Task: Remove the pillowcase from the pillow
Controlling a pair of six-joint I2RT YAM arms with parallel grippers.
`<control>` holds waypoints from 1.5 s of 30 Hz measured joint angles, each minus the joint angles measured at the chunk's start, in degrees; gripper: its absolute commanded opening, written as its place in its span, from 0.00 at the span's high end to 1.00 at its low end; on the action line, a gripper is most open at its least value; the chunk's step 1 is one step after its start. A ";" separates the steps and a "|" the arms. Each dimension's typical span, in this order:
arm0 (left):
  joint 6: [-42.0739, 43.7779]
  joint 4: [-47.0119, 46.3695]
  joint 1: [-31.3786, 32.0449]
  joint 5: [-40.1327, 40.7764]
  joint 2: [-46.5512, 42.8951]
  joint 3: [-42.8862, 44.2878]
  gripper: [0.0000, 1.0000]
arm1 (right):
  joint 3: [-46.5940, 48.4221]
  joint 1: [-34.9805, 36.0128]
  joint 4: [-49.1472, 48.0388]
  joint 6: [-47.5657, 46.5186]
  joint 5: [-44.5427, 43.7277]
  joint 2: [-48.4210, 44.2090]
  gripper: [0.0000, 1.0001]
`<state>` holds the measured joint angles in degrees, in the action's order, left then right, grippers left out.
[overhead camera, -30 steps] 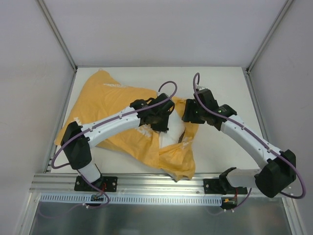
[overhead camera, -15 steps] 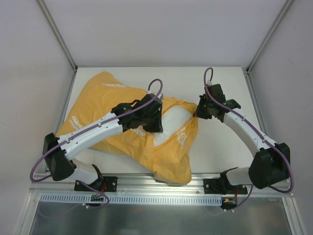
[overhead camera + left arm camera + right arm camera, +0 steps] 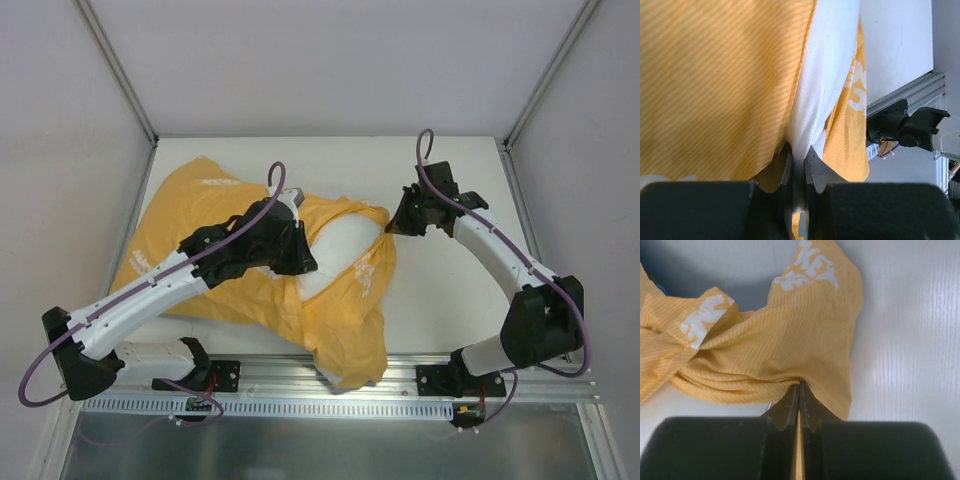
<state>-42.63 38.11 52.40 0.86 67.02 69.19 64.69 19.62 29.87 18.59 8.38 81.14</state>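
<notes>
The orange-yellow pillowcase [image 3: 190, 215] with white lettering lies crumpled across the left and middle of the table. The white pillow [image 3: 335, 255] bulges out of its open mouth. My left gripper [image 3: 305, 265] is shut on a fold of the white pillow [image 3: 825, 70], with the pillowcase [image 3: 715, 75] on both sides of it. My right gripper [image 3: 392, 226] is shut on the pillowcase's right edge [image 3: 790, 350], which is bunched and pulled taut well above the table. No blue side shows.
The white table [image 3: 450, 290] has tall walls at the back and sides. An aluminium rail [image 3: 330, 375] with both arm bases runs along the near edge. A lower flap of the pillowcase [image 3: 350, 350] hangs onto that rail.
My left arm has drawn back to the left with the pillow fold. My right gripper has closed on the pillowcase edge. More white pillow shows in the opening.
</notes>
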 measured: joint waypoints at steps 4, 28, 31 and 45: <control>-0.04 -0.28 -0.04 0.15 -1.73 -0.35 1.00 | 4.74 -1.16 0.26 -0.04 2.51 5.99 0.99; 3.13 5.81 -0.33 -2.73 14.29 11.45 1.00 | -15.82 -8.94 -10.05 1.92 -2.49 -5.62 0.99; 2.71 8.57 -0.33 -1.18 10.69 10.88 1.00 | -17.66 -13.05 -9.86 1.88 -1.70 -7.91 0.99; -7.48 22.34 -2.75 6.23 -5.31 -9.97 0.82 | -18.80 -18.32 -8.52 1.68 1.97 -12.50 0.99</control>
<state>-50.11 60.45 49.65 7.09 61.71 59.22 45.89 1.30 21.34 20.27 10.35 68.64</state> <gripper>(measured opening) 0.159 0.012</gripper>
